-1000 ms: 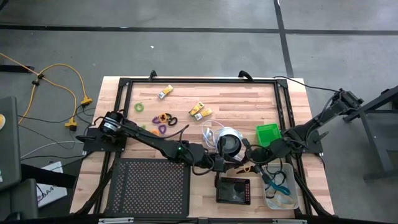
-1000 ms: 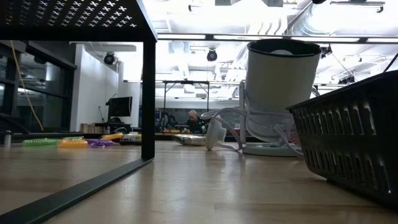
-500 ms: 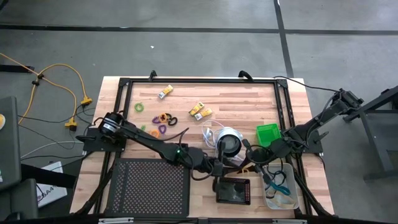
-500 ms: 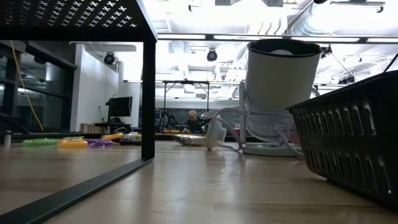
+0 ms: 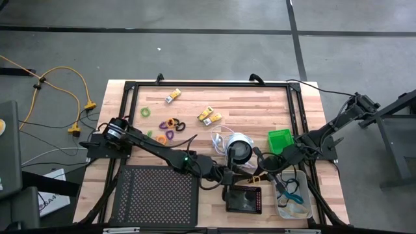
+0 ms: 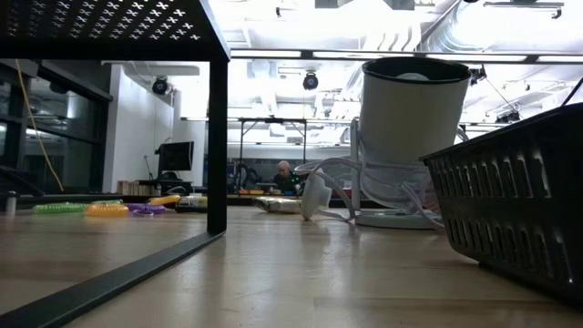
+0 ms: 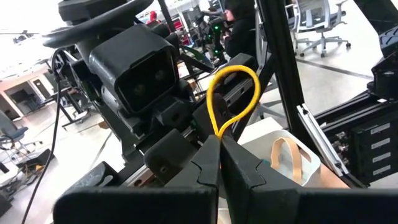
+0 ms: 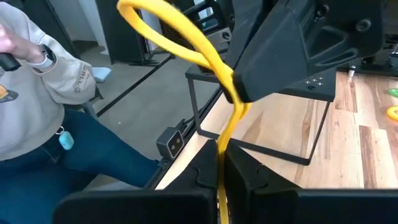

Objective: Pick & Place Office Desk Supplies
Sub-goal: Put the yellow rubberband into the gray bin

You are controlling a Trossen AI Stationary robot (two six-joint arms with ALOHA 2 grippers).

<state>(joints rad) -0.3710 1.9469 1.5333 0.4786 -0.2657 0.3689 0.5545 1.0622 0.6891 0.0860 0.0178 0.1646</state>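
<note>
A yellow loop (image 5: pixel 258 175) hangs in the air between my two grippers, near the table's front right and just beyond the black tray (image 5: pixel 244 198). My left gripper (image 5: pixel 251 177) comes at it from the table's left and my right gripper (image 5: pixel 262 174) from the right; both are shut on it. More supplies lie on the wood at the far left: coloured loops (image 5: pixel 170 123), a green loop (image 5: pixel 145 112) and yellow-and-white packs (image 5: pixel 209 116). The low view shows neither gripper. My left gripper pinches the yellow loop between its two fingertips at one end (image 7: pixel 219 132), coming in about level from the table's left. The rest of the loop (image 7: pixel 235 87) stands out beyond the fingertips as an open oval, clear of the table. My right gripper pinches the loop's strands (image 8: pixel 219 142) between its two fingers, coming from the table's right and slanting slightly down. From the fingers the band runs straight to my left gripper (image 8: pixel 249 87) and loops on past it. It is clear of the table.
A round white-and-black object (image 5: pixel 238 149) with a white cord stands just beyond the grippers. A green tray (image 5: pixel 281 140) and a clear tray (image 5: pixel 292 198) holding a teal cord sit at the right. A black perforated stand (image 5: pixel 156 192) fills the front left. A person (image 8: pixel 37 81) is beside the table.
</note>
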